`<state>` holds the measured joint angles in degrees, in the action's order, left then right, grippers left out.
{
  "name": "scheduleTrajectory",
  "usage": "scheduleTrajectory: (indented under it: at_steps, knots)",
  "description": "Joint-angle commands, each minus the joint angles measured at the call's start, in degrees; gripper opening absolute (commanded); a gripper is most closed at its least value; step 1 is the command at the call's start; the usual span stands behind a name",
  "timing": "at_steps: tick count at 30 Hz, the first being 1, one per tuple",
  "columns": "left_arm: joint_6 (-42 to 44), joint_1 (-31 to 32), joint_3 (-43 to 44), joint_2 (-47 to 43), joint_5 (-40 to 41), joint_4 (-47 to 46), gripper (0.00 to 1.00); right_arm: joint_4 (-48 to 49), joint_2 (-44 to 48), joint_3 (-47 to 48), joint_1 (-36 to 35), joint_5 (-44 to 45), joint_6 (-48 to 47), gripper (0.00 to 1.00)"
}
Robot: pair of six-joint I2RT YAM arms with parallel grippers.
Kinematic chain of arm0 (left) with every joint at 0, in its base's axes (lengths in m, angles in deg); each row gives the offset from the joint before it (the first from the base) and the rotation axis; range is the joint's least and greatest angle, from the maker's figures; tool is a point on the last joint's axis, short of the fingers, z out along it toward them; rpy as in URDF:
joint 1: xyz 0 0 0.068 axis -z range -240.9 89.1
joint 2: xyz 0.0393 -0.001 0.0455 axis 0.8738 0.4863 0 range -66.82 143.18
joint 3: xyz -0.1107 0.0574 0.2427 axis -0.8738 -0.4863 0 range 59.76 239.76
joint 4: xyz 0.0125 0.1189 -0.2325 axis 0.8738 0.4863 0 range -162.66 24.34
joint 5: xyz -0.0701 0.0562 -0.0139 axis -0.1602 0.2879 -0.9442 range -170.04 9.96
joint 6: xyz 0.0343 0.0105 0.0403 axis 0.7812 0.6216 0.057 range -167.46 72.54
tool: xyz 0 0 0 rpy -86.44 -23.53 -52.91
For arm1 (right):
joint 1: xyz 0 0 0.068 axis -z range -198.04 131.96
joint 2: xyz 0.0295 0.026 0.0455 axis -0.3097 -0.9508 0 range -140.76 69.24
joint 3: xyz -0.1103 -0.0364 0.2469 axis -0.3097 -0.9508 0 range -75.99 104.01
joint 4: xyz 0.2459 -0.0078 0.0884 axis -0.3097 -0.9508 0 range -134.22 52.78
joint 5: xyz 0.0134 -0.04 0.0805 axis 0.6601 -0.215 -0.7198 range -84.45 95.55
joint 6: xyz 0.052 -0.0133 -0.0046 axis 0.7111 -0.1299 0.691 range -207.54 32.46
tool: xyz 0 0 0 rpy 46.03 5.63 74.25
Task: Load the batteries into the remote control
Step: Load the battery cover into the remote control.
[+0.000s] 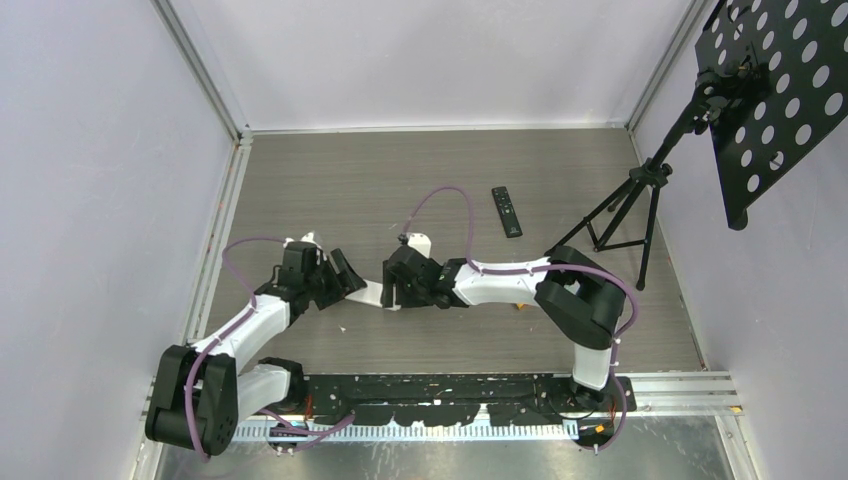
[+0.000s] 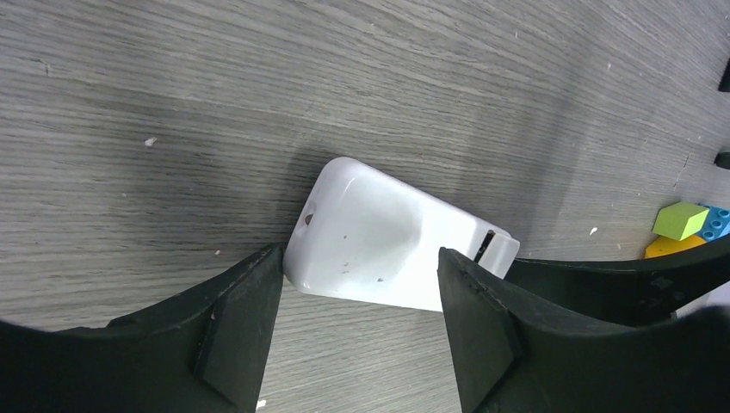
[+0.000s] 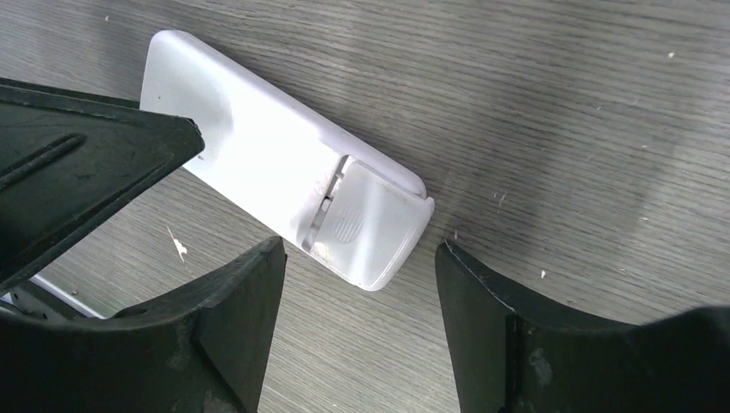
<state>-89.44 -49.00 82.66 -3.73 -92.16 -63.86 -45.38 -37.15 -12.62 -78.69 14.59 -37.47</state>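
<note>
A white remote control (image 3: 258, 155) lies back up on the table, its ribbed battery cover (image 3: 366, 228) sitting at one end. In the top view this remote (image 1: 374, 294) shows between the two grippers. My left gripper (image 2: 360, 288) is open, straddling the remote's smooth rounded end (image 2: 370, 232), with its left fingertip (image 2: 258, 284) right at the remote's corner. My right gripper (image 3: 360, 284) is open just short of the cover end, holding nothing. The left gripper's finger (image 3: 86, 163) overlaps the remote's far end in the right wrist view. The batteries are out of view.
A black remote (image 1: 506, 211) lies farther back on the table. Green (image 2: 680, 219), orange (image 2: 673, 248) and blue (image 2: 716, 220) blocks sit near the right arm. A tripod (image 1: 630, 205) with a perforated black board (image 1: 780, 90) stands at the right. Walls close in the table.
</note>
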Motion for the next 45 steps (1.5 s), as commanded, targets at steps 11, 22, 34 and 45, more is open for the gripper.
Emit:
scheduleTrajectory:
  at_steps: [11, 22, 34, 45]
  knots:
    - [0.5, 0.4, -0.8, -1.1, 0.5, 5.3, 0.77, 0.3, 7.0, -9.2, 2.3, 0.9, 9.0, 0.77]
    - [2.0, 0.4, 2.4, -1.5, 4.7, 11.1, 0.85, 2.5, 3.2, -8.8, 4.4, -3.2, 11.5, 0.64]
    - [4.9, 0.4, 5.6, 1.6, 5.0, 10.2, 0.79, 2.9, 0.6, -7.3, 4.7, -7.4, 12.7, 0.41]
    - [4.3, 0.4, 3.5, 5.2, -1.0, 7.4, 0.49, 2.6, -2.7, -6.0, 4.7, -8.3, 14.1, 0.21]
